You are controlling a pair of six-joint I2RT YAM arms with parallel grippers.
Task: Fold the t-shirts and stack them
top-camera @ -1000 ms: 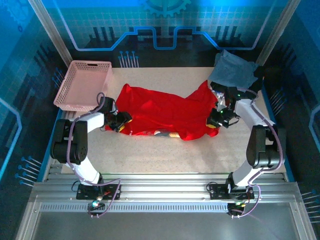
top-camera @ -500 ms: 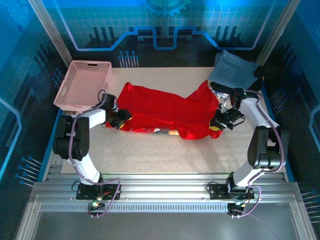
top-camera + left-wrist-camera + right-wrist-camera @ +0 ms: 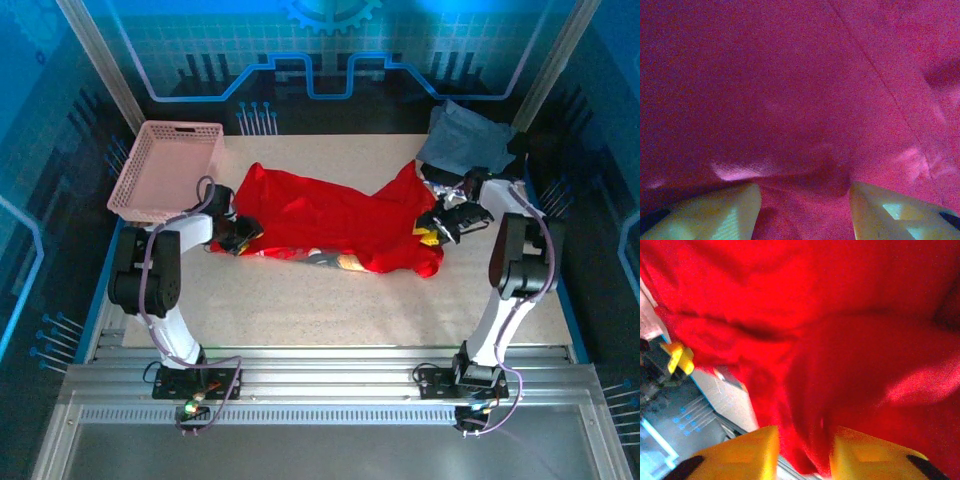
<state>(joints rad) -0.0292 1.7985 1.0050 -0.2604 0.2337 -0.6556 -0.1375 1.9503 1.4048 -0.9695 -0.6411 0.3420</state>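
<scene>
I read the red t-shirt (image 3: 330,220) as lying lengthwise across the middle of the tabletop (image 3: 330,300), with one end near the pink basket (image 3: 160,175) and the other just in front of the folded grey-blue shirt (image 3: 462,142) at the far right corner. Over the last second the right end effector (image 3: 447,222) has moved away from its base toward the far edge and left the near corner of the garment's right end behind. The near hem has shifted slightly, so the print (image 3: 335,260) now sits a little further from the arms and a red fold hangs below the right fingers. The left end effector (image 3: 238,240) has shifted only slightly at the left end. In the left wrist view the left end effector (image 3: 802,210) has a raised ridge of the red t-shirt (image 3: 790,90) between its fingers (image 3: 715,212); I judge it open over the cloth. In the right wrist view the right end effector (image 3: 802,455) is opening over a hanging fold of the red t-shirt (image 3: 840,315). My assessment: this is a lengthwise fold in progress, near edge toward far edge. The stack is not yet started for this shirt.
</scene>
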